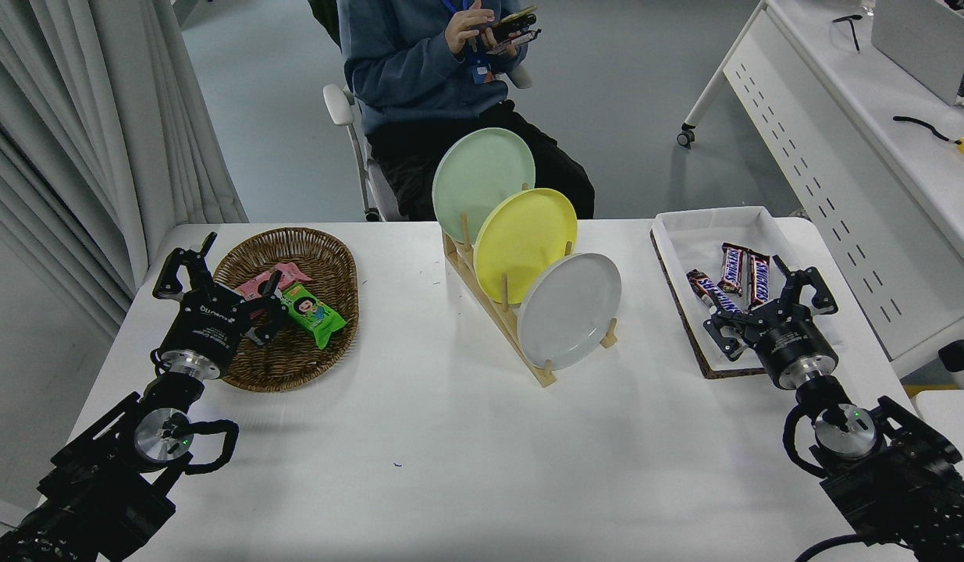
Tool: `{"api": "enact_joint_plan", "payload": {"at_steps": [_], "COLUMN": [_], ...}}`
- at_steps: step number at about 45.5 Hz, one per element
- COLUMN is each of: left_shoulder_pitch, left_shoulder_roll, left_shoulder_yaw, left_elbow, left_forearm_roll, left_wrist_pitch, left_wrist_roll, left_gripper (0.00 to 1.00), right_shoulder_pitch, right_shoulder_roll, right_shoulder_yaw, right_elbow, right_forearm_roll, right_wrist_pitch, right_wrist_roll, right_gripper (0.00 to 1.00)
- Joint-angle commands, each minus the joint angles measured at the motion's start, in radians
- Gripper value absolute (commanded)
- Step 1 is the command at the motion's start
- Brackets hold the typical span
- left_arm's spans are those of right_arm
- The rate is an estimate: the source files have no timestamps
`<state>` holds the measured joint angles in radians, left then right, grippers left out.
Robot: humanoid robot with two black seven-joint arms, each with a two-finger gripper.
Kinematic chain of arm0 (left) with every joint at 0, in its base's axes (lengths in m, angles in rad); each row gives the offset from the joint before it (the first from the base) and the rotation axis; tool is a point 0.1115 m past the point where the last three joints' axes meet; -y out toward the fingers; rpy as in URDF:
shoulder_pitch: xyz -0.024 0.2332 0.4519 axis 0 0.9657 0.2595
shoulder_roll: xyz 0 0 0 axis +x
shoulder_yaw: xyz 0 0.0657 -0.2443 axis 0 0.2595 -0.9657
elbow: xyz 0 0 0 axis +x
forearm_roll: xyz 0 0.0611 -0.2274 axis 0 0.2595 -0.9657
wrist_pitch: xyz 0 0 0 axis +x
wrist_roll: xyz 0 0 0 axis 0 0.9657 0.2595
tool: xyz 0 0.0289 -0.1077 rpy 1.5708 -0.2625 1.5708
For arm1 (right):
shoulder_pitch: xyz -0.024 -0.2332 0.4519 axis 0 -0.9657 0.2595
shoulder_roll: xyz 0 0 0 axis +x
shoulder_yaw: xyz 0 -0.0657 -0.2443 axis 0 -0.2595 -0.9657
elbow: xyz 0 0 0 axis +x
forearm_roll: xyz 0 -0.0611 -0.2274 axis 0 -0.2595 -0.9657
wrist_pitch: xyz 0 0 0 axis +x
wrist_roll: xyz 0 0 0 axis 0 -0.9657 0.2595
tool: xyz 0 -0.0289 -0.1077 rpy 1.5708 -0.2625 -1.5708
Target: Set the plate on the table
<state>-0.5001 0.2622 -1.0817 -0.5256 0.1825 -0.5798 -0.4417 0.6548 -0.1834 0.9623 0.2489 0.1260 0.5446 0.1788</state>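
The light-grey plate (569, 310) stands on edge in the nearest slot of a wooden rack (497, 312) at the middle of the white table (450, 453). A yellow plate (524, 243) and a pale green plate (483, 182) stand behind it in the same rack. My right gripper (765, 300) hovers open over the near end of the white tray, well to the right of the grey plate, holding nothing. My left gripper (216, 277) stays parked at the lower left over the wicker basket's edge, open and empty.
A wicker basket (290, 359) with snack packets sits at the left. At the right a white tray (708, 226) holds chocolate bars (731, 277). A person (442, 78) sits at the far side holding a phone. A white desk (864, 133) stands beyond the table's right edge.
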Motion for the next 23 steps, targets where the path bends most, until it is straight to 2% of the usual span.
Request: {"api": "enact_joint_plan", "payload": {"at_steps": [1,4,10,15,19,23], "left_shoulder_pitch": [0.0,0.0,0.0,0.0,0.0,0.0], "left_shoulder_roll": [0.0,0.0,0.0,0.0,0.0,0.0], "left_shoulder_yaw": [0.0,0.0,-0.001,-0.001,0.0,-0.001], "left_elbow": [-0.001,-0.001,-0.001,-0.001,0.001,-0.001], "left_forearm_roll": [0.0,0.0,0.0,0.0,0.0,0.0], "left_wrist_pitch": [0.0,0.0,0.0,0.0,0.0,0.0], "left_wrist_roll": [0.0,0.0,0.0,0.0,0.0,0.0], "left_gripper": [1.0,1.0,1.0,1.0,1.0,1.0], "right_shoulder_pitch": [0.026,0.042,0.115,0.161,0.186,0.212], "right_shoulder_roll": [-0.037,-0.059,-0.094,-0.132,-0.192,-0.315], "right_shoulder_yaw": [-0.01,-0.069,-0.348,-0.548,-0.672,-0.793], "right_elbow": [-0.011,-0.007,0.001,0.021,0.114,0.266], "right_forearm_roll": [-0.012,-0.016,0.001,0.001,-0.003,-0.008], "right_wrist_pitch": [-0.003,-0.026,-0.162,-0.186,-0.186,-0.186], "right_wrist_roll": [-0.002,-0.004,-0.005,-0.005,-0.005,-0.006], "right_gripper": [1.0,1.0,1.0,1.0,1.0,1.0]}}
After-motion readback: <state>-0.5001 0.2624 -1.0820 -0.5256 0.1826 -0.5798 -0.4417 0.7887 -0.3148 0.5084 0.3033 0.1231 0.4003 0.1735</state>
